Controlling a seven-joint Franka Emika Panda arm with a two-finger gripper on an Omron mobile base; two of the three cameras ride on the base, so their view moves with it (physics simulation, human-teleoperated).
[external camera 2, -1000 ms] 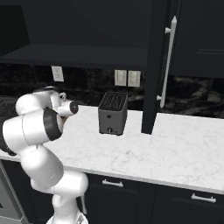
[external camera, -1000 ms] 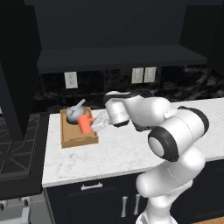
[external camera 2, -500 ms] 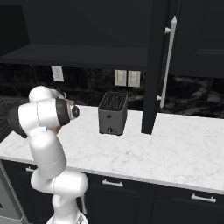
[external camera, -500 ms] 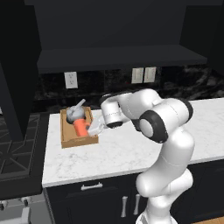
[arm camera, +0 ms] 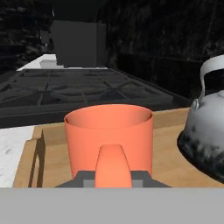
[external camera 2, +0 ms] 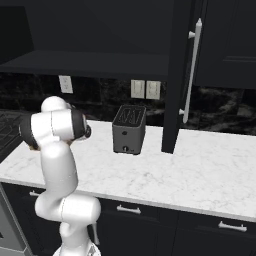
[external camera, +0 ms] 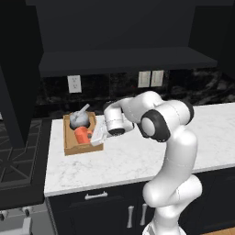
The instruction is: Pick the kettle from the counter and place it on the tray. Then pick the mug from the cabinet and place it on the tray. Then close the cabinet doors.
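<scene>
Judging progress, I saw the kettle (external camera: 79, 120) already on the tray (external camera: 70, 148) left of centre, my gripper (arm camera: 112, 180) clamped on the mug's (arm camera: 109, 136) handle inside it, with release and the cabinet doors (external camera 2: 179, 75) remaining

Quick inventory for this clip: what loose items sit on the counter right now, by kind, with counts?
Tray: 1
Kettle, on the tray: 1
Mug, on the tray, its handle between the fingers of the gripper: 1
Toaster: 1
Total: 4
</scene>
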